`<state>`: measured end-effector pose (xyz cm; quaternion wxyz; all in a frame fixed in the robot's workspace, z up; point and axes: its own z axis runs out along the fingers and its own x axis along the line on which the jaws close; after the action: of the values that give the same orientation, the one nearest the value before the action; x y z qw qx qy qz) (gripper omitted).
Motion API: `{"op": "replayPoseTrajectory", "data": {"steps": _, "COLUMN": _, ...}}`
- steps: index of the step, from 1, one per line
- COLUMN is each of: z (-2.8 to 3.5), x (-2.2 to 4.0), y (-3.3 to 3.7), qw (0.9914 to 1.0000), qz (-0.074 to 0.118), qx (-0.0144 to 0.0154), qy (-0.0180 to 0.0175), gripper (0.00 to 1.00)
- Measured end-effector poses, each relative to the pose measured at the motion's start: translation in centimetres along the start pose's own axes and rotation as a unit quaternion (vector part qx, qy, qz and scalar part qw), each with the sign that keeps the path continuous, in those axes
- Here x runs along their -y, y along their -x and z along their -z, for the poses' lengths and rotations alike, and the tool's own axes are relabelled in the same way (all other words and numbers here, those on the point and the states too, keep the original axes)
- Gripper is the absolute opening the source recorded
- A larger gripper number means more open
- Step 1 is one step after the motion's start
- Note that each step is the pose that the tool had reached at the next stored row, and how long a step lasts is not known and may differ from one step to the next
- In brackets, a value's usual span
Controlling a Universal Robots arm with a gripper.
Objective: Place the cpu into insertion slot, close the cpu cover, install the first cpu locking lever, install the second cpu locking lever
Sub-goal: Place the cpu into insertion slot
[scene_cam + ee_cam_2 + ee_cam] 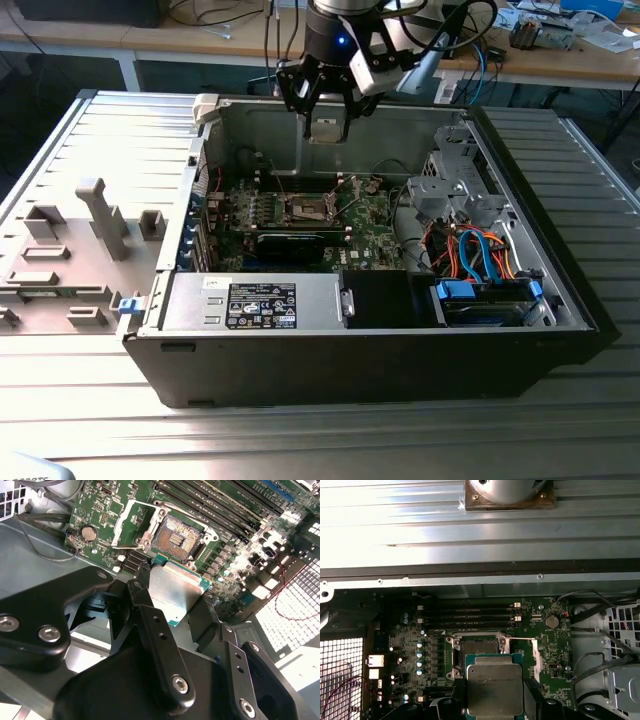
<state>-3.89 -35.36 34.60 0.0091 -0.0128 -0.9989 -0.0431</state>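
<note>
Strong overhead light hits the ribbed silver metal table (80, 400) in the exterior view; the open black computer case (400, 370) is shadowed inside. In the first wrist view the table glares nearly white. In the second wrist view glare blooms on the green circuit board (240, 560); the black gripper (172, 600) pinching the small silver-topped cpu (175, 587) looks dark, soft.

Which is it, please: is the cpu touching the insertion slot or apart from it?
Apart. In the exterior view the tool holds the cpu well above the insertion slot.
</note>
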Motion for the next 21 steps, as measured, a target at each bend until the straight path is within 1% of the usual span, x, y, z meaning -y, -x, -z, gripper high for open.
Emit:
{"op": "replayPoseTrajectory", "data": {"steps": 7, "z": -0.26, "x": 0.02, "y": -0.02, "qw": 1.00000, "qz": 0.000, "qx": 0.0000, "qy": -0.0002, "gripper": 0.54}}
{"op": "replayPoseTrajectory", "data": {"steps": 14, "z": -0.67, "x": 0.06, "y": -0.01, "qw": 1.00000, "qz": 0.000, "qx": 0.0000, "qy": -0.0003, "gripper": 0.54}}
{"op": "replayPoseTrajectory", "data": {"steps": 21, "z": -0.90, "x": 0.08, "y": -0.01, "qw": 1.00000, "qz": 0.000, "qx": 0.0000, "qy": -0.0003, "gripper": 0.54}}
